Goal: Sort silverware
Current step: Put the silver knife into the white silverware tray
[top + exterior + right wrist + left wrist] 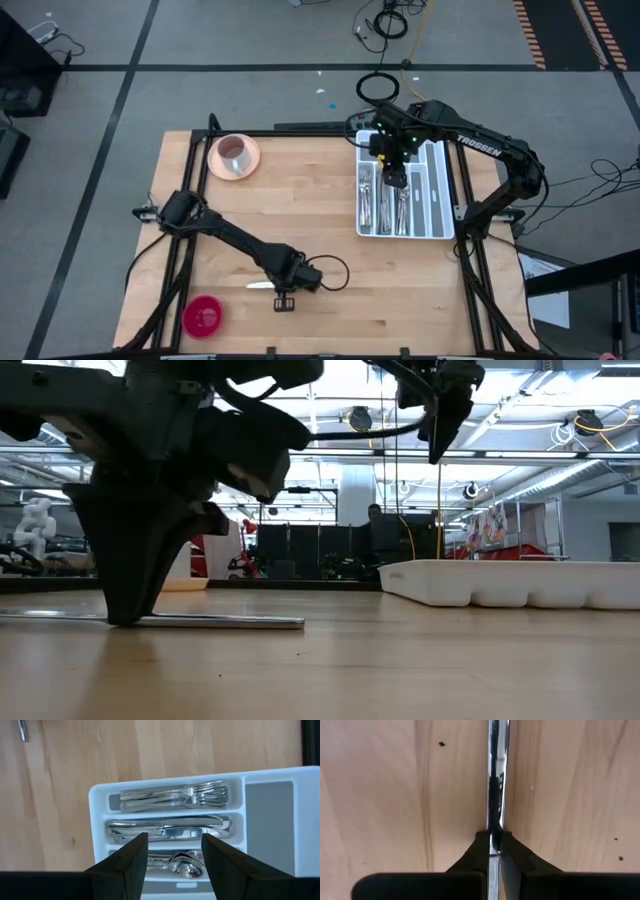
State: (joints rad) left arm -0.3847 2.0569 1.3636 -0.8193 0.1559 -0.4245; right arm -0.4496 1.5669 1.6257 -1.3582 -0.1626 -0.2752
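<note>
- Nearly done, by the look of it: forks, knives and spoons already sorted, each kind in its own slot of the white tray at about 3 o'clock on the table
- One piece left outside, as far as can be seen: a slim table knife lying flat on the wood near 6 o'clock
- Left claw down at the table, closed tight on that knife, fingertips touching the wood in the low view
- Right claw hanging over the tray with fingers apart and nothing between them
- Still to do, probably: lift the knife and carry it across to the middle slot
- Pink cup on its saucer at 11 o'clock, red bowl at 7 o'clock, both clear of the way
- Possible hindrance: right arm parked above the tray where the left must deliver
</note>
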